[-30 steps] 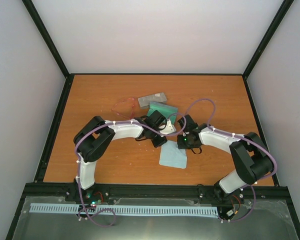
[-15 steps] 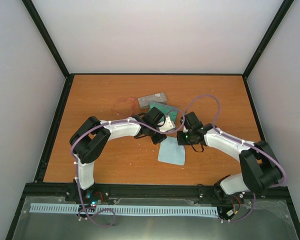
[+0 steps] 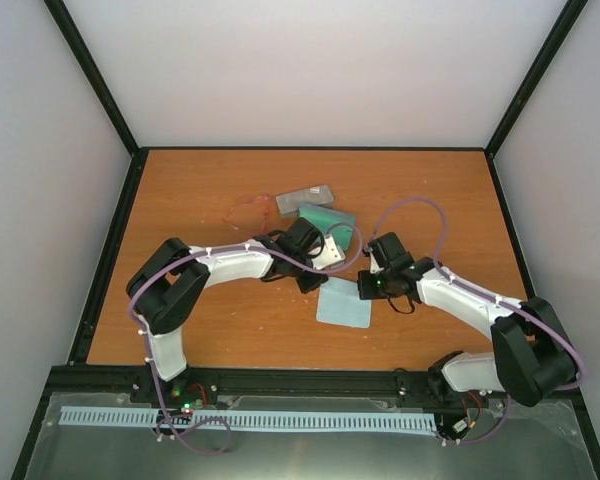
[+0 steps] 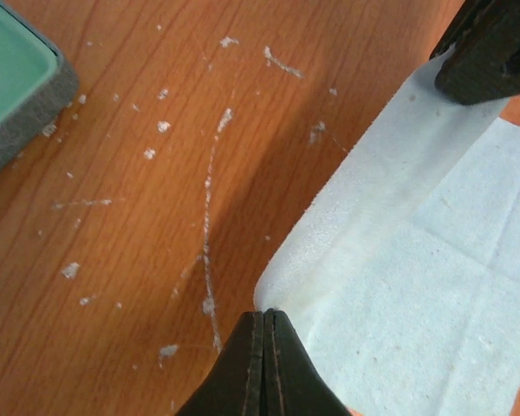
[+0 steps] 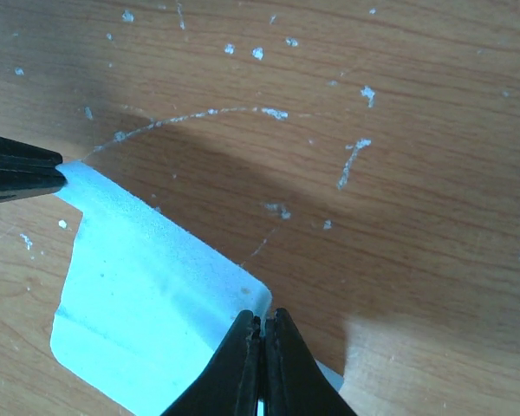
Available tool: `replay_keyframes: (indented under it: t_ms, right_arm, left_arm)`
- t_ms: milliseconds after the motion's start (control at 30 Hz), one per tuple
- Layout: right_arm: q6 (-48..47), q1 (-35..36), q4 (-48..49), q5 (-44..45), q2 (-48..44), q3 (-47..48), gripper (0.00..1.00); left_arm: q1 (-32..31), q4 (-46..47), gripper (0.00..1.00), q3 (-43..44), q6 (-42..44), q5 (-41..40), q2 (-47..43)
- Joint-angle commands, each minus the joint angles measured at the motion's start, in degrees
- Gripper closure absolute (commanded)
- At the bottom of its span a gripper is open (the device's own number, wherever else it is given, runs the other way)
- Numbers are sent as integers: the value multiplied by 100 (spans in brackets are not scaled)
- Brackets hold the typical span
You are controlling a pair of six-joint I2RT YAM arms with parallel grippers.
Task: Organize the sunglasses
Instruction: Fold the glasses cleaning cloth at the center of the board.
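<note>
The sunglasses (image 3: 248, 210), a thin red-pink outline, lie toward the back of the table, just left of centre, apart from both arms. A pale blue cloth (image 3: 344, 305) lies in the middle, its far edge raised. My left gripper (image 3: 326, 272) is shut on the cloth's far left corner, and the left wrist view shows the tips (image 4: 266, 314) pinching the cloth (image 4: 416, 286). My right gripper (image 3: 366, 288) is shut on the far right corner. In the right wrist view, the tips (image 5: 262, 319) clamp the cloth (image 5: 139, 286) edge.
A grey closed case (image 3: 305, 198) lies at the back beside the sunglasses. An open case with a green lining (image 3: 330, 218) sits just behind my left gripper; its corner (image 4: 13, 69) shows in the left wrist view. Black rails frame the table (image 3: 200, 330).
Both arms have swung their elbows wider with the cloth's far edge held between them. The cloth has shifted a little toward the back. Both grippers stayed shut.
</note>
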Motion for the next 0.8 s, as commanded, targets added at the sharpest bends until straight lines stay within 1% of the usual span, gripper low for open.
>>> replay_keyframes:
  t_ms: [0, 300, 500, 767]
  right_arm:
    - [-60, -31, -6, -74, -225, -132, 97]
    - [-11, 51, 144, -321, -302, -415, 97]
    - [66, 107, 121, -331, -469, -569, 97]
    - [218, 205, 220, -463, -590, -917, 97]
  left_arm:
    - [32, 145, 99, -114, -96, 167, -286]
    - [-144, 244, 99, -449, -183, 254, -515]
    - [-357, 323, 99, -624, -178, 267, -498]
    - [-426, 355, 99, -741, -173, 318, -498]
